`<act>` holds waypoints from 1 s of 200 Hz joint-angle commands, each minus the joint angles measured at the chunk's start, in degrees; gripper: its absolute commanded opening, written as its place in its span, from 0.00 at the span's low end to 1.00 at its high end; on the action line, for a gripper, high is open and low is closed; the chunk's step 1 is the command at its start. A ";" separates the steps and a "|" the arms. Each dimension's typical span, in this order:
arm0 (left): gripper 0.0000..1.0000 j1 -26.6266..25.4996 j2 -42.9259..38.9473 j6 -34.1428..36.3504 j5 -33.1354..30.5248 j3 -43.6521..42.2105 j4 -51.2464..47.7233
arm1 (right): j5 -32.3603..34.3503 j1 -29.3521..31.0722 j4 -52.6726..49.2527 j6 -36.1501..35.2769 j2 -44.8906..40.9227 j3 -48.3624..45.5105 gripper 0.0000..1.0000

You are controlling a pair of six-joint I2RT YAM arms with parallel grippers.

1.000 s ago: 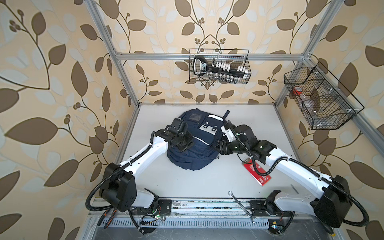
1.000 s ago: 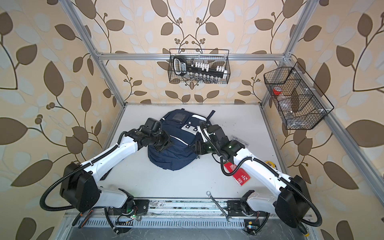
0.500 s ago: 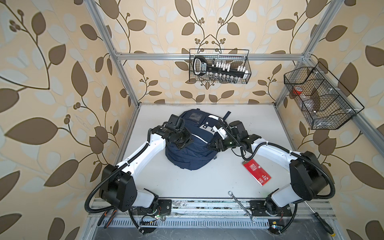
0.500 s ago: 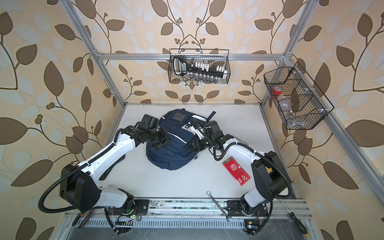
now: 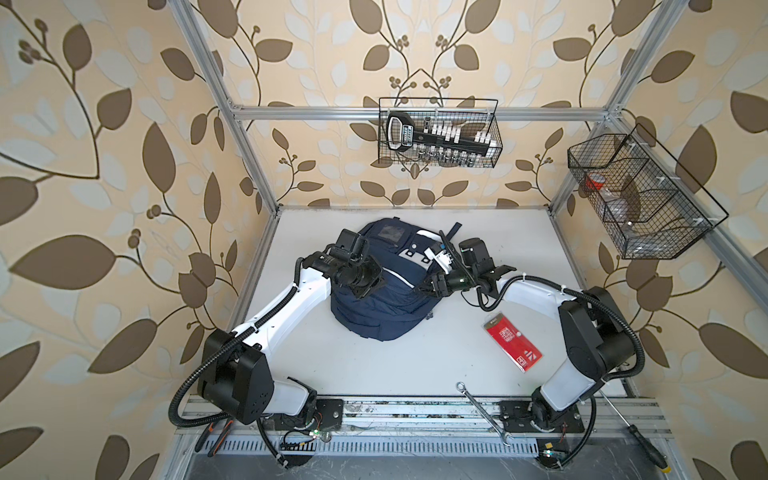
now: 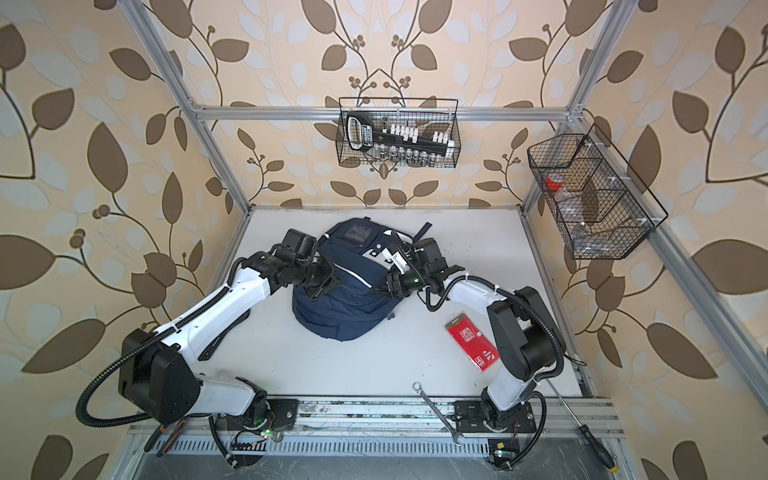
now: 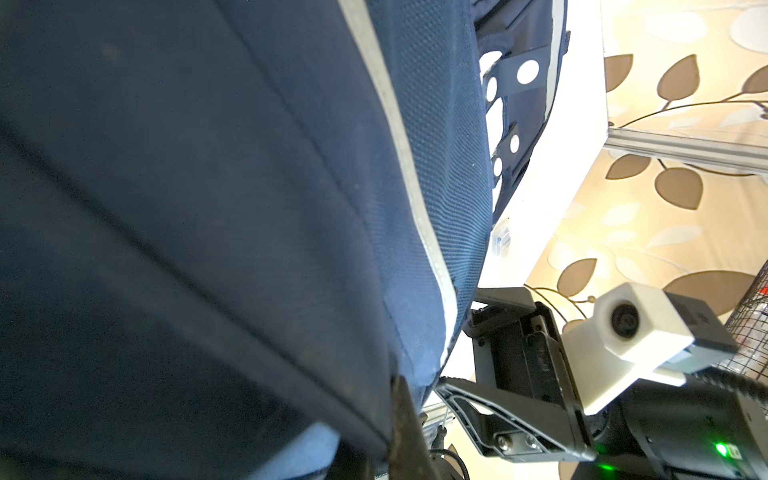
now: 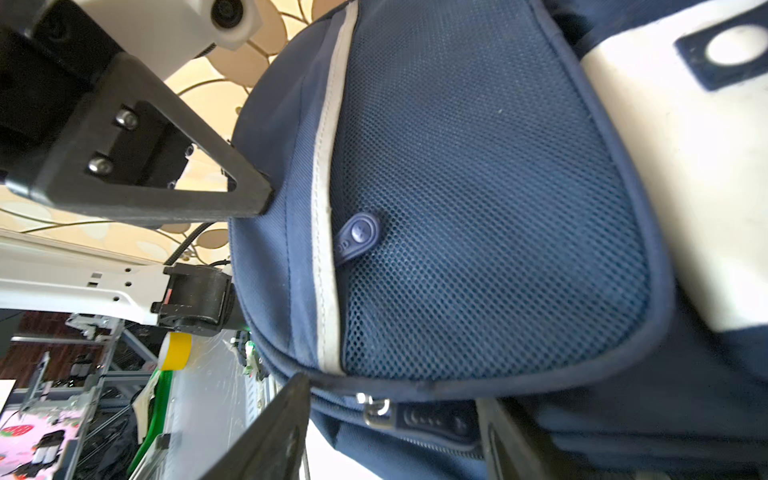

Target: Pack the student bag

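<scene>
White tabletop (image 5: pixel 415 365), leaf-patterned walls (image 5: pixel 124 166) surrounding it, is carrying the student bag (image 5: pixel 386 299), which is lying flat toward the rear centre between both grippers. Left gripper (image 5: pixel 365 289) is pinching fabric on the bag's left flank, jaws closed. Right gripper (image 8: pixel 392 392) is standing part-open at the right flank, its jaws straddling a zip pull (image 8: pixel 419 417) without clamping it.

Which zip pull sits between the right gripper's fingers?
The long dark pull with the metal ring, beside the mesh pocket: it lies between the right gripper's open fingers. The oval pull sits on the mesh, clear of them.
</scene>
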 commanded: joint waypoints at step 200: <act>0.00 0.59 -3.61 -2.46 2.98 -2.68 11.02 | 20.44 10.64 -10.57 0.22 -11.02 -4.89 0.00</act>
